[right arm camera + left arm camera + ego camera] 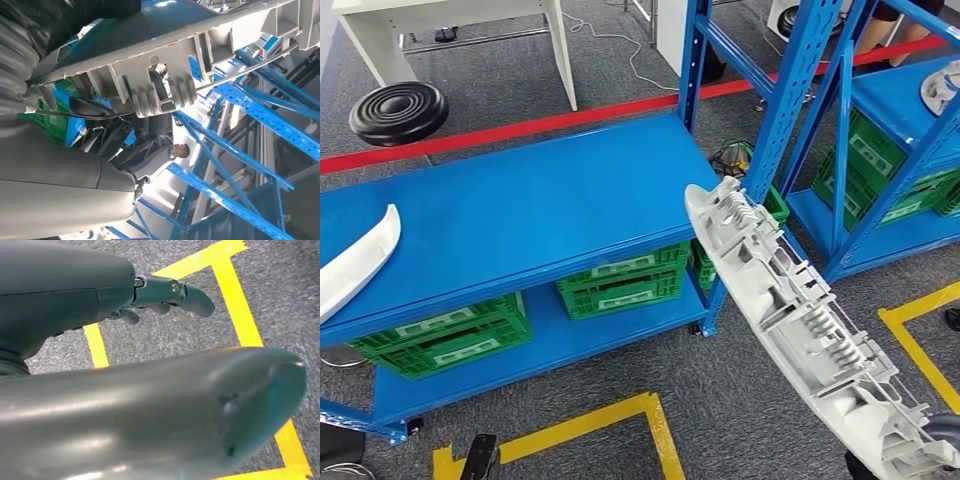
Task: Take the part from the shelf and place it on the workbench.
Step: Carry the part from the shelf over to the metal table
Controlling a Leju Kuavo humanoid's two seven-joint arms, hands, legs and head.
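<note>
Holding the long grey ribbed part [803, 330] at its near end, the right hand [935, 440] is showing at the lower right corner of the head view, fingers wrapped on the part. Part is slanting up and away from that hand, its far tip hanging in the air just off the right end of the blue workbench [531, 210], above the floor, not resting on anything. In the right wrist view the part [162, 75] is sitting clamped across the right hand [75, 165], ribbed underside facing the camera, blue shelf [245, 100] struts behind it.

Left hand [166, 295] is hanging over grey carpet and yellow floor tape [234, 305], fingers bent and close together, holding nothing.

A white curved part [358, 260] is lying on the left end of the workbench top. Green crates [622, 280] are sitting on the lower level under it. Blue shelf [848, 130] is standing to the right, more green crates [878, 170] on it. Red tape line [509, 128] is stretched above the floor behind the workbench, black round stool [398, 112] beyond it.
</note>
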